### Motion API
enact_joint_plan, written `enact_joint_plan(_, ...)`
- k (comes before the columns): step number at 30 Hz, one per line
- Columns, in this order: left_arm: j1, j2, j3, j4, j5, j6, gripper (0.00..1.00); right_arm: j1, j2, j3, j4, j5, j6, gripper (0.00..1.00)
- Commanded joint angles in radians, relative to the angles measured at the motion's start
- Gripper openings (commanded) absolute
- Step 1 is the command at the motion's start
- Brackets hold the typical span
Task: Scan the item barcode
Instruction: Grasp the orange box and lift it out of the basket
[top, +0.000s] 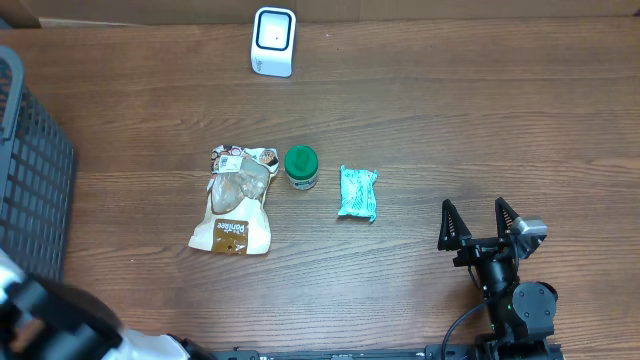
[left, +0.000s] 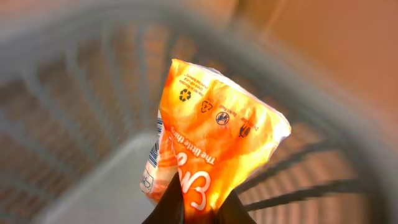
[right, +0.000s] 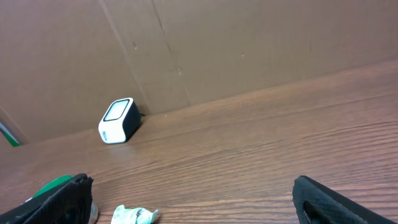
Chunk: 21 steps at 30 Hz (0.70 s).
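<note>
Brown wooden table, contents.
Far edge, centre: white box-shaped plastic scanner.
Left edge: dark plastic mesh basket.
Middle row, left to right: brown-and-clear plastic snack bag; green-lidded small jar just beside it; teal wrapped packet.
Above the basket's inside: orange crinkled plastic packet.

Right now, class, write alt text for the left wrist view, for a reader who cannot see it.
An orange plastic packet with white lettering fills the middle, pinched at its bottom edge by the left gripper. Behind it, blurred, are the grey bars of a basket.
</note>
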Motion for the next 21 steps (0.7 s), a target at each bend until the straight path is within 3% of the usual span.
enact_joint_plan(1,-0.052,-0.153,0.012,0.0,0.034,-0.056,0.04,0.005,-0.008,-0.011,0.006,0.007,-0.003,1.0)
enact_joint_plan(4,-0.128,-0.27,0.012,-0.077,0.041,-0.083,0.04,0.005,-0.008,-0.011,0.006,0.007,-0.003,1.0)
enact_joint_plan(8,-0.274,-0.336,0.011,-0.298,0.087,-0.165,0.04,0.005,-0.008,-0.011,0.006,0.007,-0.003,1.0)
enact_joint_plan(9,-0.377,-0.33,0.009,-0.397,0.083,-0.167,0.04,0.005,-0.008,-0.011,0.006,0.007,-0.003,1.0)
enact_joint_plan(12,-0.568,-0.291,-0.026,-0.492,0.024,-0.157,0.04,0.005,-0.008,-0.011,0.006,0.007,-0.003,1.0)
enact_joint_plan(21,-1.025,-0.156,-0.24,-0.447,-0.032,-0.195,0.04,0.005,-0.008,-0.011,0.006,0.007,-0.003,1.0)
